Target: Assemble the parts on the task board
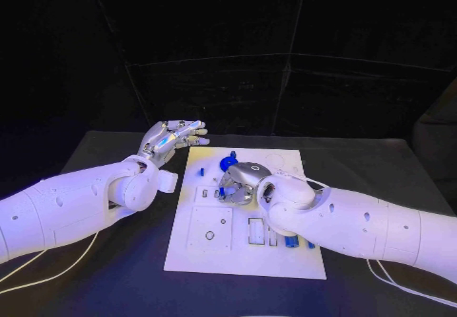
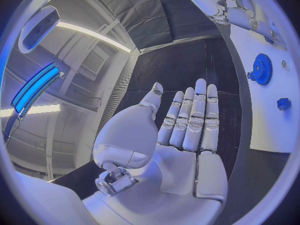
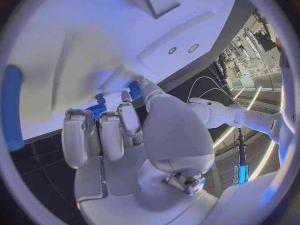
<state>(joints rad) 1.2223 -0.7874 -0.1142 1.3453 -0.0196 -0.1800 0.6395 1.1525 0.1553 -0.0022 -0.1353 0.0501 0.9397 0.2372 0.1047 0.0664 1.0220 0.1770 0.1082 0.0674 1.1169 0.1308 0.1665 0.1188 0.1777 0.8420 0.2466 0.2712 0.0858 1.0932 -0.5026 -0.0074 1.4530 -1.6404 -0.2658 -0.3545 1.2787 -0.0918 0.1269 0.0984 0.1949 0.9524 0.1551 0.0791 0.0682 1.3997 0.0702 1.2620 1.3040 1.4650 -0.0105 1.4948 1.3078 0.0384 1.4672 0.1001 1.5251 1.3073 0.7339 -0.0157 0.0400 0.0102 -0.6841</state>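
The white task board (image 1: 214,247) lies in the middle of the black table. My right hand (image 1: 243,181) hangs low over its far half with its fingers curled down, pinching a small blue part (image 1: 221,191) between thumb and fingers (image 3: 134,89). Just beyond that hand a blue gear (image 1: 228,162) (image 2: 261,69) stands on the board, and a small blue peg (image 1: 201,171) (image 2: 283,104) stands to its left. My left hand (image 1: 174,137) (image 2: 187,125) hovers off the board's far left corner, fingers straight and apart, holding nothing.
Two blue parts (image 1: 290,241) lie beside the empty slots near the board's front right, under my right forearm. A long blue piece (image 3: 12,107) shows at the rim of the right wrist view. White cables (image 1: 57,267) trail on the table at the front left.
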